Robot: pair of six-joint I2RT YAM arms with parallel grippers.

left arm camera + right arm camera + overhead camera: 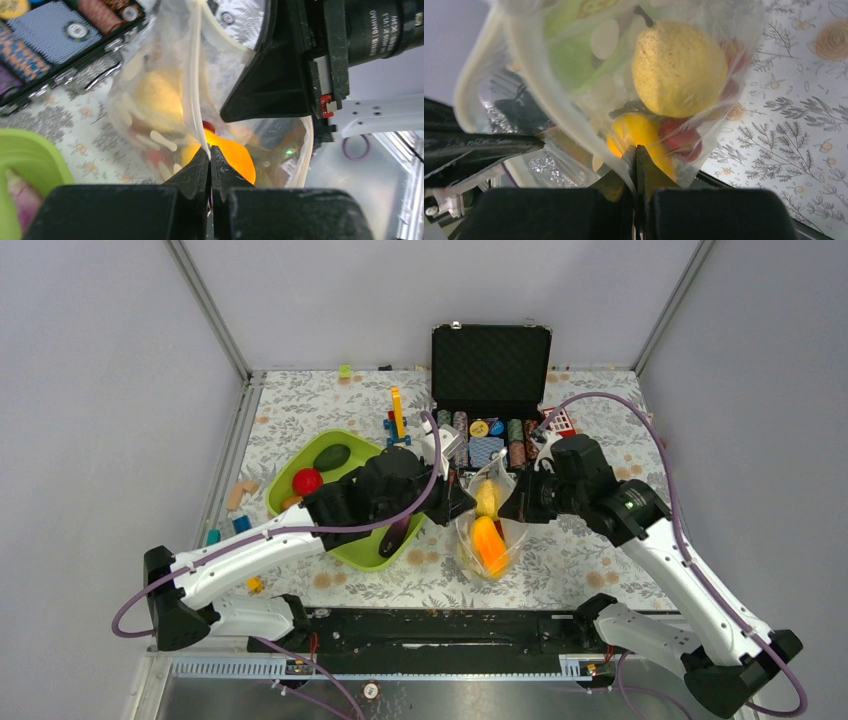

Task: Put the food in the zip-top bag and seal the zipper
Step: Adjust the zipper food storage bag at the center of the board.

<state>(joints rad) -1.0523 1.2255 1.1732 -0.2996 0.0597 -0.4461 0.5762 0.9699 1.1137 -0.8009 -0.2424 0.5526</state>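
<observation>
The zip-top bag (589, 75) is made of clear, glossy plastic film; the yellow pear (679, 70) inside it is seen as matt, speckled plastic.

I'm counting one dotted bag (487, 530), with one yellow pear (679, 67) and one orange piece (488, 543) showing inside; one green tray (365, 552), carrying one red fruit (307, 481) and one dark green fruit (332, 456); one black case (490, 360).

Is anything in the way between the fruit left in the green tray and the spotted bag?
Yes: the left arm lies over the tray, between the red fruit, the dark green fruit and the bag. Left fingers and right fingers both pinch the bag's rim.
</observation>
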